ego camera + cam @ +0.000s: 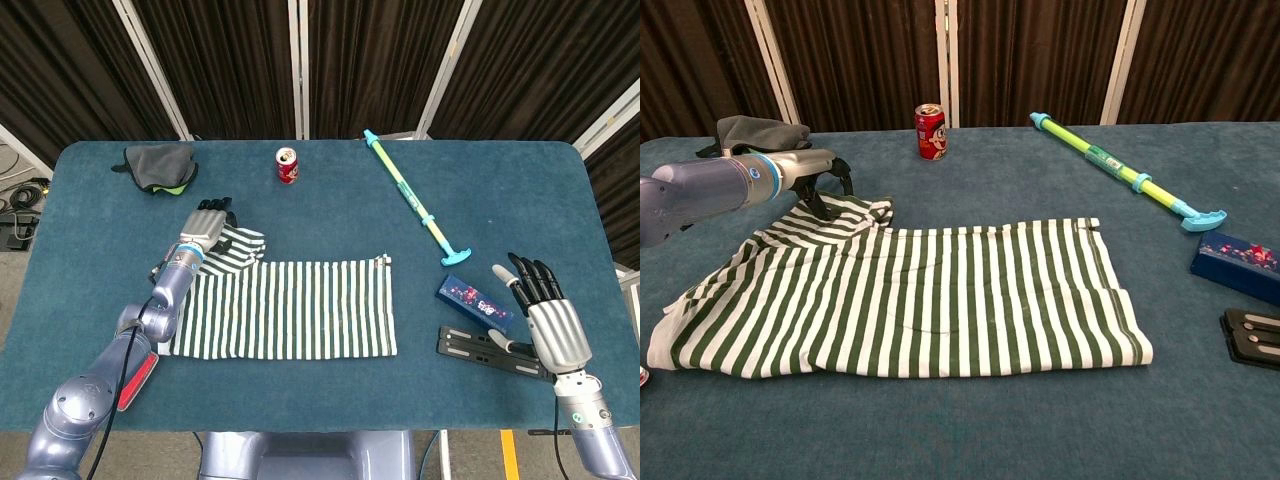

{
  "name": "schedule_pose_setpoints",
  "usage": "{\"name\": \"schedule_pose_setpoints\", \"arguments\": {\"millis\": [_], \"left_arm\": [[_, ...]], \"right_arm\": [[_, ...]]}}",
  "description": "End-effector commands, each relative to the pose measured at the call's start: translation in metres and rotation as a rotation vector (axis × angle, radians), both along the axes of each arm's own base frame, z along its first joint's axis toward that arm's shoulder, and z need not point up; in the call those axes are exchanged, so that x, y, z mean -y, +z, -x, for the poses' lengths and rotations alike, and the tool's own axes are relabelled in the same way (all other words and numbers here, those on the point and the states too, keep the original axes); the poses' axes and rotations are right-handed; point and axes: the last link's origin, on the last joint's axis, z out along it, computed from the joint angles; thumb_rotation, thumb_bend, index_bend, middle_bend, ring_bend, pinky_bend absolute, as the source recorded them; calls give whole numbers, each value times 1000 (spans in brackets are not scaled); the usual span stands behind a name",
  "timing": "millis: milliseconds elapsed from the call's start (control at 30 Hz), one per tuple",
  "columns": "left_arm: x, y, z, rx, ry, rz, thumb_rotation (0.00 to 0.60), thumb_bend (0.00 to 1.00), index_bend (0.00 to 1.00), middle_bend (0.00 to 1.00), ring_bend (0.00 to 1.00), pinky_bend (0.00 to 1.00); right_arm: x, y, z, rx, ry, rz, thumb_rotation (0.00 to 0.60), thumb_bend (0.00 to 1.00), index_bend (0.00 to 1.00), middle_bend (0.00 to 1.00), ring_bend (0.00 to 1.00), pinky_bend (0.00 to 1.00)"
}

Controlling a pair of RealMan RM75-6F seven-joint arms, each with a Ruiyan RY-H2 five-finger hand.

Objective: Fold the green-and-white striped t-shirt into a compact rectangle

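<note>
Lying flat, the striped t-shirt (285,308) forms a creased cloth rectangle.

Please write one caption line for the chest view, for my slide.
Left hand reaches the far corner of a striped t-shirt lying flat on the table, a red can behind.
</note>
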Motion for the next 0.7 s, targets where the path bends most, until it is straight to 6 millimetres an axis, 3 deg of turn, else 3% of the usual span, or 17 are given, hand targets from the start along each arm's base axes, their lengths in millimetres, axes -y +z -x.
{"name": "schedule_pose_setpoints", "arguments": {"millis": [33, 200, 700], "left_arm": [[0, 0, 1, 1, 9, 5, 600, 399, 394, 0, 0, 0], [1, 0, 2, 8, 13, 6, 600, 398, 518, 0, 0, 0], [5, 3, 9, 12, 22, 16, 600, 398, 576, 0, 0, 0]], "right_arm": [[0, 0, 0, 0, 1, 0, 600, 0, 178, 0, 0, 0], [0, 1, 0, 2, 1, 3, 600, 0, 180, 0, 0, 0], [-2, 2, -2, 7, 10, 7, 600, 0, 180, 0, 0, 0]]}}
